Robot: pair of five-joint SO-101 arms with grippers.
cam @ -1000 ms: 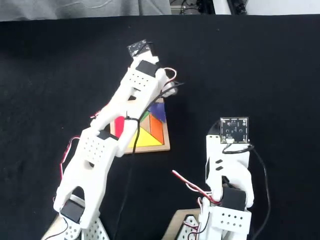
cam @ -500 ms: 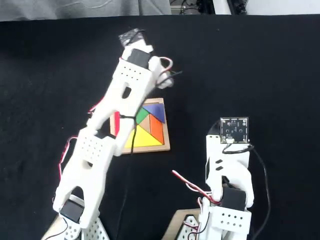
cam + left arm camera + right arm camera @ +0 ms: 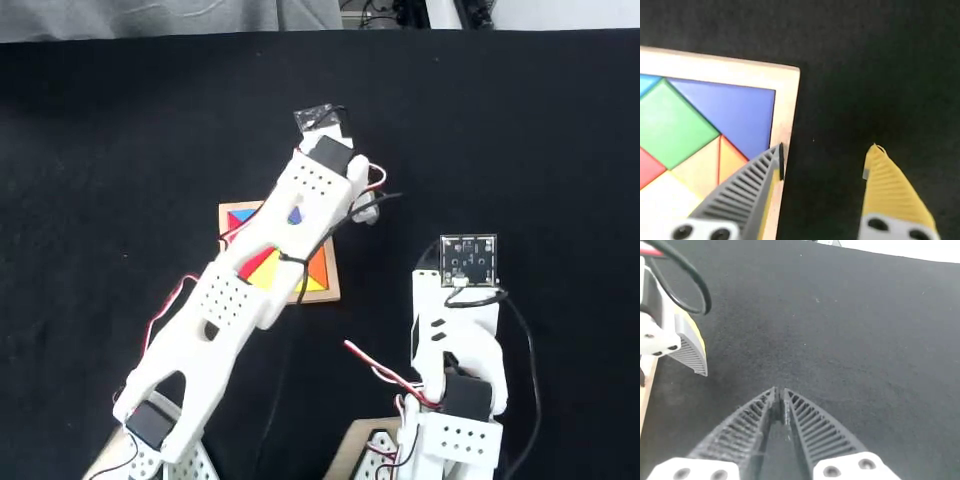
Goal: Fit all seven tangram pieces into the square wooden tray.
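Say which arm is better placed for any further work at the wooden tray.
Left. The left gripper is open at the wooden tray, one finger over its rim. The right gripper is shut over bare black cloth, apart from the tray.

left gripper [image 3: 827, 146] spread | grey finger [image 3: 747, 185] over tray [image 3: 787, 100] rim (blue piece [image 3: 740, 112] beside) | yellow finger [image 3: 890, 185] over cloth [image 3: 880, 60]

light: even, fairly bright | shadows: soft | source: perhaps overhead
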